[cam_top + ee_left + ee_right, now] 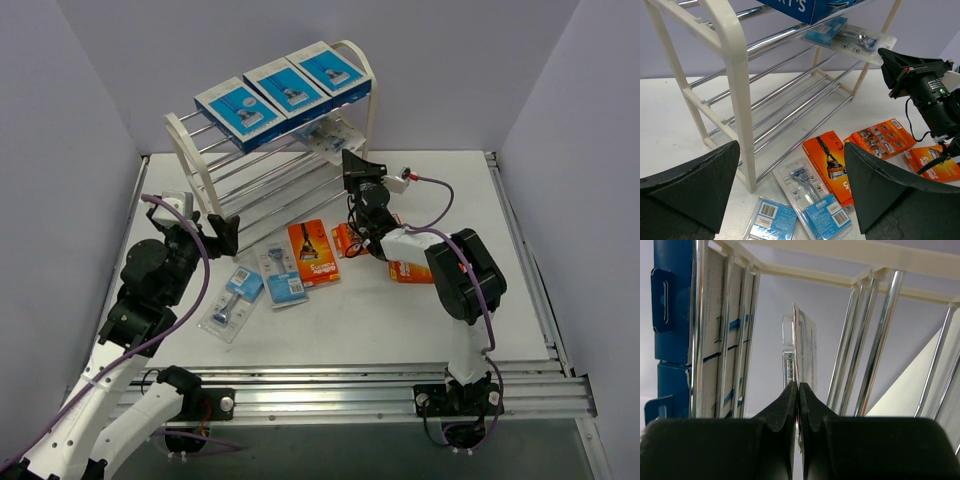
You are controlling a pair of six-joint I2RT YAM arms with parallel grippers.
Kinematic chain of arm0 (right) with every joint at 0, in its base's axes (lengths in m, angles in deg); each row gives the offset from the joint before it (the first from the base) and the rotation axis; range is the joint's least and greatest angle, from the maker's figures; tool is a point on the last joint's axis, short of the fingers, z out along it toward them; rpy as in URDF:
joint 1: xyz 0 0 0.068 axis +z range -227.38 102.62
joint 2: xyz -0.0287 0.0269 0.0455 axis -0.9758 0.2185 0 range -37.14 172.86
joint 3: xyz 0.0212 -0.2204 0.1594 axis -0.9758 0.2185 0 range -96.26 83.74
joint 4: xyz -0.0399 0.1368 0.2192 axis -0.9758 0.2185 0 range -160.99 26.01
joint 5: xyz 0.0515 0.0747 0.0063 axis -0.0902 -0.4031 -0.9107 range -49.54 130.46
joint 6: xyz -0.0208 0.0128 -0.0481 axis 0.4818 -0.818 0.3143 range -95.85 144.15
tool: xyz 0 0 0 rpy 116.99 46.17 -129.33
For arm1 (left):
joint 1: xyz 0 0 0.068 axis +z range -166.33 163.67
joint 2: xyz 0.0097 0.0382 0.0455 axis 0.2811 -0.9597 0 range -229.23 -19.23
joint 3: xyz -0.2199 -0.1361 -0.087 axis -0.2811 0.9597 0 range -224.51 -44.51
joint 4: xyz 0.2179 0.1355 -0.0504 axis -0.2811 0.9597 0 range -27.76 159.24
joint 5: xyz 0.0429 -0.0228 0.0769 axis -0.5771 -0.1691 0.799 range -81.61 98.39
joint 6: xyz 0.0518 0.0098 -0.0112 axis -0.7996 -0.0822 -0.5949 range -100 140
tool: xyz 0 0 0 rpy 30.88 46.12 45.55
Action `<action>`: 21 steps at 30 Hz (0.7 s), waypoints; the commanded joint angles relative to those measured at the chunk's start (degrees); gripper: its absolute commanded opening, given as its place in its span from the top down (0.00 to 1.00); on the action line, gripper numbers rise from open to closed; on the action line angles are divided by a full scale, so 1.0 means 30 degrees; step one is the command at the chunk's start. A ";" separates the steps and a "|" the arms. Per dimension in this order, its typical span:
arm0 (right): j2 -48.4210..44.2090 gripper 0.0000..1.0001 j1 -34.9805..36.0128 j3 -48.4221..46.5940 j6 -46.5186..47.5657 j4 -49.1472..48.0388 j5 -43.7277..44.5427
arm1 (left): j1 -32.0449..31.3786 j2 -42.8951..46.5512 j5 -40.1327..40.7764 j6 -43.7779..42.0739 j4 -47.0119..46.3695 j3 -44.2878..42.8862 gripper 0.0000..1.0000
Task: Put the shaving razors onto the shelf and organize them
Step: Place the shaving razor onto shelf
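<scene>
Three blue boxes (285,88) are sitting atop the shelf (190,160) while I'm holding a blister pack (804,340), clamped in my right pincer (799,388), at the second tier, with the left pincer (226,234) gaping and five packs (313,252) waiting on the counter (400,320).

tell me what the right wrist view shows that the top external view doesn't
Only the right wrist view: the right tool pinched shut on the thin edge of a clear blister pack, seen edge-on among the rods. Only the top external view: the open left tool, plus two more blister packs and three orange packs lying on the table. Both: the shelf and the blue boxes on its top tier, seen from below in the wrist view.
</scene>
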State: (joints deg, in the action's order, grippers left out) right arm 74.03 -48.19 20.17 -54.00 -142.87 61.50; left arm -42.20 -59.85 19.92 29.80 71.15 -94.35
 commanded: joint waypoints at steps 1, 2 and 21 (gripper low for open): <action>0.0324 1.00 -0.0091 -0.0987 0.0032 -0.2526 0.2126 | -0.0196 -0.0023 -0.0181 -0.0162 -0.0420 -0.0289 0.06; 0.0295 1.00 -0.0033 -0.1074 0.0179 -0.2264 0.2331 | -0.0312 -0.0024 -0.0210 -0.0162 -0.0420 -0.0289 0.06; 0.2607 1.00 0.0202 -0.4004 0.0885 -0.1004 0.3886 | -0.1104 -0.0434 -0.0093 -0.0308 -0.0332 -0.0377 0.06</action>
State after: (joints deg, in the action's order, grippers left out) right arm 81.35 -48.04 11.21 -50.98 -142.85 70.17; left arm -45.04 -61.10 19.92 29.78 71.15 -94.35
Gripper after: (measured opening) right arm 0.005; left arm 0.941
